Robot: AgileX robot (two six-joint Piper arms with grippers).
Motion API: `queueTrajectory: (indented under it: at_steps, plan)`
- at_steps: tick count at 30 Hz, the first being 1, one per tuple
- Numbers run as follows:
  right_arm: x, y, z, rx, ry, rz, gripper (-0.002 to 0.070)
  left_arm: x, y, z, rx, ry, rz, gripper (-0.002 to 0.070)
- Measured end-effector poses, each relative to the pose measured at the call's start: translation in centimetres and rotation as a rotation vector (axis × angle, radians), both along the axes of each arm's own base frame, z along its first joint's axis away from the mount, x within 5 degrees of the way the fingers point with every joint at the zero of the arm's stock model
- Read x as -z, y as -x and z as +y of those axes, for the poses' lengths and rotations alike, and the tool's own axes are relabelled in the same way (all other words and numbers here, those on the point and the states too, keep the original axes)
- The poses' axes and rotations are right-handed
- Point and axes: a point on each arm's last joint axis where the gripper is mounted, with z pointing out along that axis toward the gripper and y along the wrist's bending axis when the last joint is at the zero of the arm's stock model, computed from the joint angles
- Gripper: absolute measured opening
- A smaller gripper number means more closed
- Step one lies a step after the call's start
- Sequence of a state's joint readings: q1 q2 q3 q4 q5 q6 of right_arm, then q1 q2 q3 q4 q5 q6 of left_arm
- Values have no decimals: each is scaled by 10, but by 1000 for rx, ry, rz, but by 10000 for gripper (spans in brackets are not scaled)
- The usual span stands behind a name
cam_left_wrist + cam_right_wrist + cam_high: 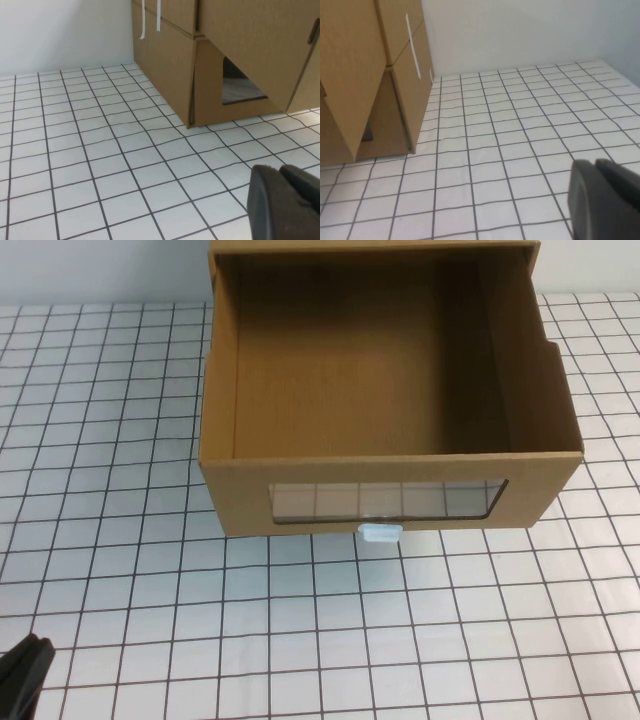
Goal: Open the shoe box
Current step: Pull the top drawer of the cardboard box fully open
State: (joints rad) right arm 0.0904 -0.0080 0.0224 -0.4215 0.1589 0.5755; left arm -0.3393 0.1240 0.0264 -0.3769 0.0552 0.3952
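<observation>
Brown corrugated-cardboard shoe box [240,492] at the far middle of the white gridded counter [330,640], long axis left-to-right. Windowed drawer front and white pull tab [380,533] facing the robot, far end cut off. Left claw [280,172] closed, near-left corner; right claw [596,166] closed, right of the box.
</observation>
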Motion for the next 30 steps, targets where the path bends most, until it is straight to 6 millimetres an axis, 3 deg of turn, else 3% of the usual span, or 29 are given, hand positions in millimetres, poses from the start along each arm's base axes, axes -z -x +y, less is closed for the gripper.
queueTrajectory:
  at_steps: [9, 13, 18, 22, 30]
  plan:
    - [-1, 0, 2, -24, -29, -11, -13, 1, 0, 0, 2, -2, 6, -3]
    - [0, 0, 7, -85, 66, -2, -13, 1, 0, 0, 3, -2, 7, -3]
    - [9, 2, 11, -147, 168, 80, -13, 1, 0, 0, 3, -2, 7, -3]
    - [17, 4, 14, -181, 178, 172, -13, 1, 0, 0, 4, -3, 9, -3]
    - [19, 5, 15, -191, 158, 186, -13, 1, 0, 0, 4, -3, 9, -3]
